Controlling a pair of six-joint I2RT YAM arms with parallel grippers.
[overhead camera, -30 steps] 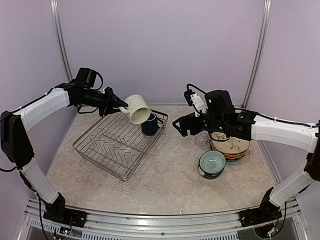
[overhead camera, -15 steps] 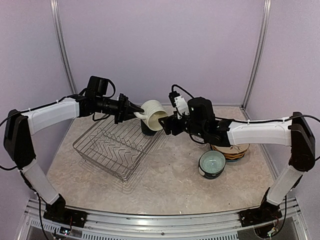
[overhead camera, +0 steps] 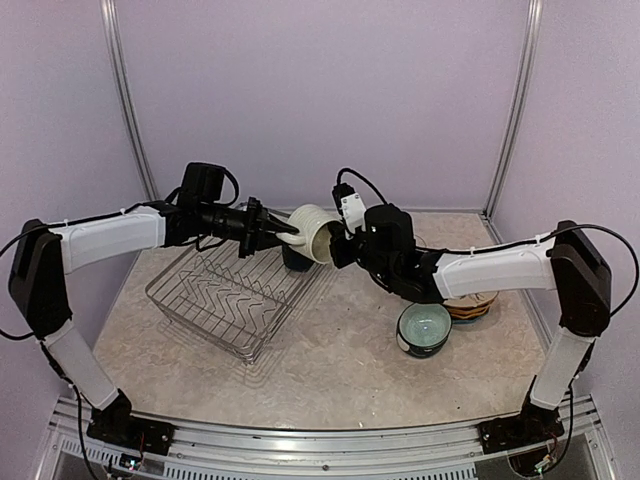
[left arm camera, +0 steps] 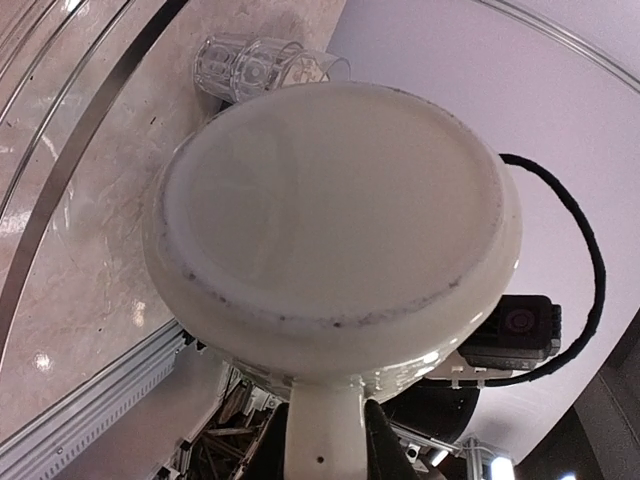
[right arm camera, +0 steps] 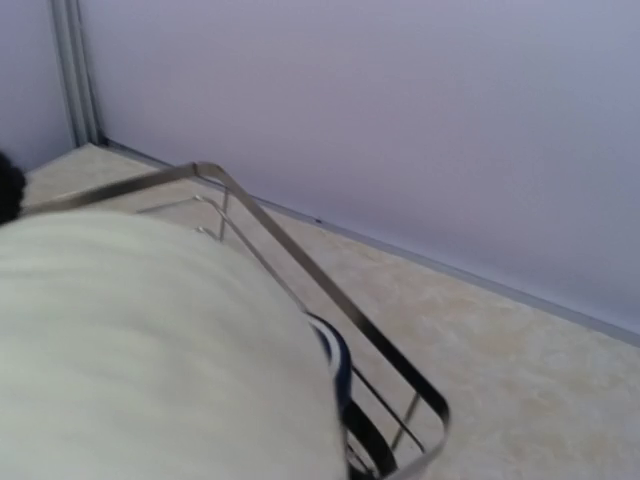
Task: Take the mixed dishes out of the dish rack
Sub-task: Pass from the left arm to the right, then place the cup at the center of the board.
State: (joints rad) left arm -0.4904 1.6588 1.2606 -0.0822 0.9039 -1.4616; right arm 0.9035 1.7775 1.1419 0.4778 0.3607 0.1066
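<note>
The cream mug [overhead camera: 312,228] hangs on its side above the far right corner of the dish rack [overhead camera: 190,320]. My left gripper [overhead camera: 278,228] is shut on its handle; in the left wrist view the handle [left arm camera: 325,440] sits between the dark fingers [left arm camera: 385,450] and the mug's base [left arm camera: 330,210] fills the frame. My right gripper [overhead camera: 335,243] has come to the mug's rim from the right and is shut on it. In the right wrist view the mug [right arm camera: 150,350] hides the fingers. The navy mug [overhead camera: 295,260] stands in the rack below, with its rim [right arm camera: 340,365] showing.
A teal bowl [overhead camera: 424,328] sits on the table at the right, with a stack of plates [overhead camera: 470,305] behind it under the right arm. A clear glass tumbler [left arm camera: 255,65] stands on the table beyond the mug. The rack's wire rim [right arm camera: 300,265] passes close under the mug.
The left arm carried the cream mug rightward off the rack's corner. The right arm swung left to meet it, and its open jaws closed on the mug's rim.
</note>
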